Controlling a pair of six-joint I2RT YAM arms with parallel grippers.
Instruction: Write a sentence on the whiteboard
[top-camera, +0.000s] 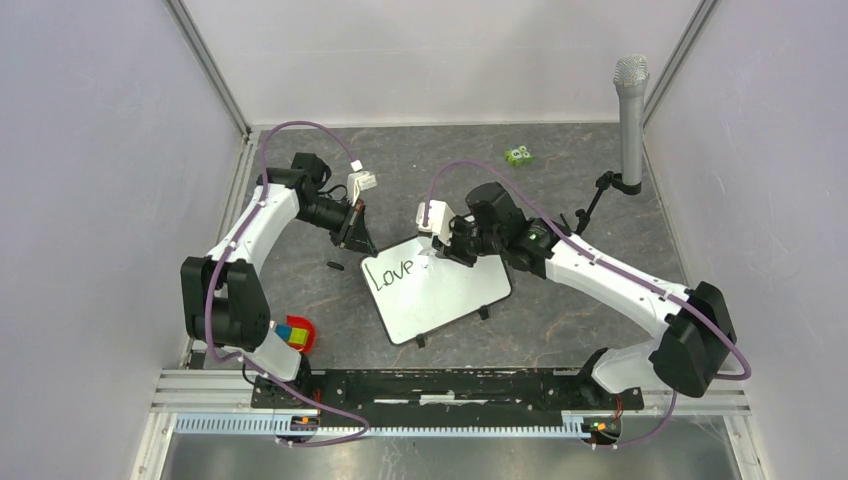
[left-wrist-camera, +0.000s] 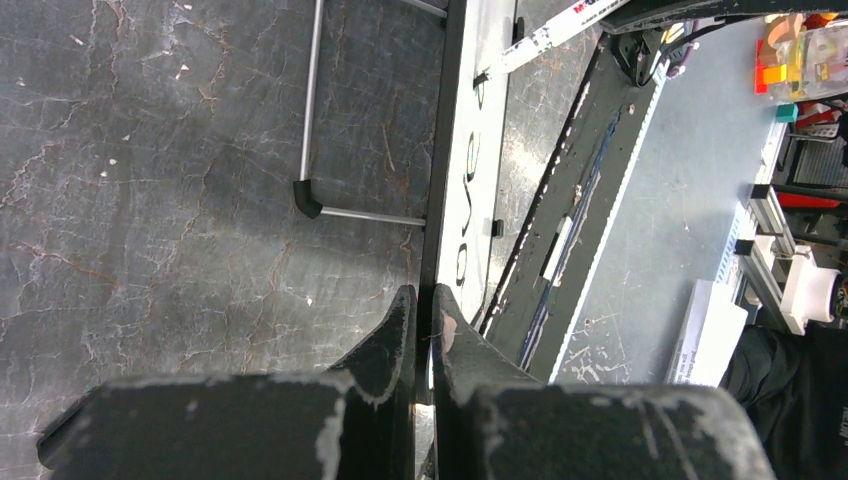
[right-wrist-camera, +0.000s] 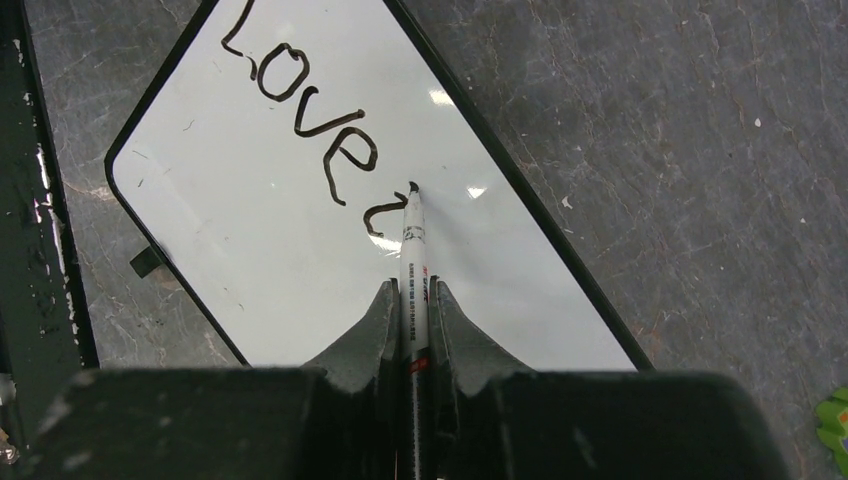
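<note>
The whiteboard (top-camera: 440, 292) lies tilted on the dark table, with a black frame and small feet. Black marker letters "Love" (top-camera: 392, 271) run along its top left, and a short stroke of a following letter (right-wrist-camera: 372, 220) shows in the right wrist view (right-wrist-camera: 300, 110). My right gripper (right-wrist-camera: 414, 290) is shut on a white marker (right-wrist-camera: 413, 260), its black tip touching the board just right of that stroke. My left gripper (left-wrist-camera: 424, 300) is shut on the board's black frame edge (left-wrist-camera: 440, 180) at the top left corner (top-camera: 356, 232).
A small black cap-like piece (top-camera: 335, 266) lies left of the board. A microphone on a stand (top-camera: 630, 110) rises at the back right. A small green object (top-camera: 518, 155) lies at the back. A coloured cube and red piece (top-camera: 297, 335) sit by the left arm's base.
</note>
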